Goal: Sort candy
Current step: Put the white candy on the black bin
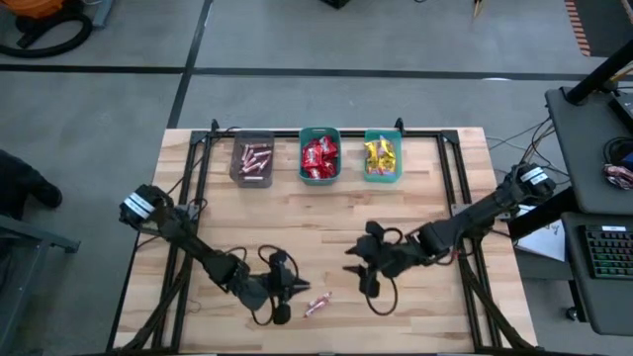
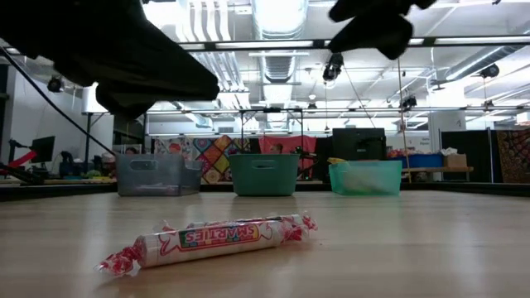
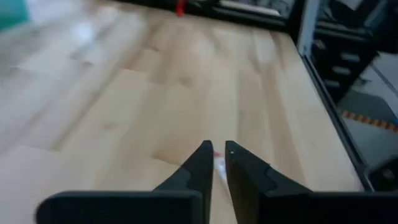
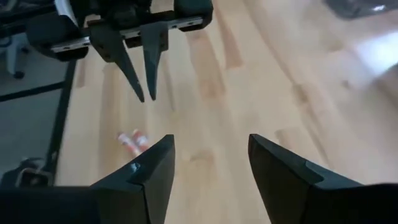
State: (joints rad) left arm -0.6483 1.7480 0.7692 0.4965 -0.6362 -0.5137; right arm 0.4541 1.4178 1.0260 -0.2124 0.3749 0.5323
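Observation:
Two candy rolls (image 1: 316,304) in pink-and-white wrappers lie flat on the wooden table near its near edge; the low view shows them lengthwise (image 2: 215,240). My left gripper (image 1: 290,289) hovers just left of them, its fingers a narrow gap apart, and a bit of the candy (image 3: 219,163) shows through that gap. My right gripper (image 1: 358,269) hangs over the table to the candy's right, part open and empty (image 4: 211,146). The right wrist view shows the candy (image 4: 132,142) and my left gripper (image 4: 147,96) beyond it.
Three bins stand in a row at the far edge: a grey bin (image 1: 252,176) with pink sticks, a teal bin (image 1: 319,179) with red packets, a teal bin (image 1: 382,179) with yellow packets. Bare wood lies between the bins and the grippers.

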